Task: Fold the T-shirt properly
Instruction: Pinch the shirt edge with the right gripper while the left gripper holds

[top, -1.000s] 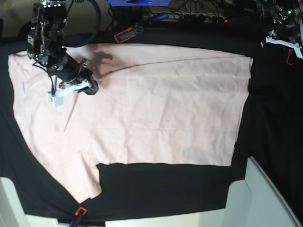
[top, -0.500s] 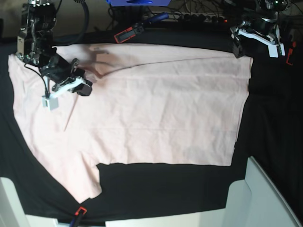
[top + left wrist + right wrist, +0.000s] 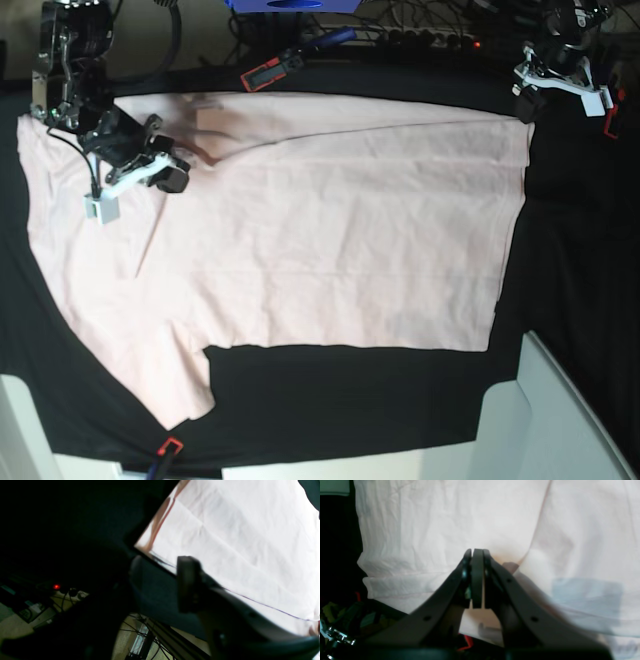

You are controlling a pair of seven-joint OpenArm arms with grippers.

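Note:
The pale pink T-shirt [image 3: 330, 230] lies spread flat, plain side up, on the black table cover, with one sleeve [image 3: 175, 385] pointing to the front left. My right gripper [image 3: 165, 178] hovers over the shirt's upper left part. In the right wrist view that gripper [image 3: 476, 553] is shut with nothing between its fingers, and a seam and a faint label show in the cloth below. My left gripper [image 3: 530, 100] is just beyond the shirt's far right corner [image 3: 524, 125]. In the left wrist view its jaws [image 3: 161, 577] stand apart over black cloth, next to the shirt's corner [image 3: 142, 546].
A power strip with a red light [image 3: 478, 43] and cables run along the back edge. A red and black tool [image 3: 270, 72] lies at the back near the shirt. White panels [image 3: 560, 420] stand at the front right, and a small red clip [image 3: 168, 447] at the front left.
My right gripper, still shut, has drifted left and slightly back over the shirt. My left arm has swung in from the far right to the shirt's back right corner.

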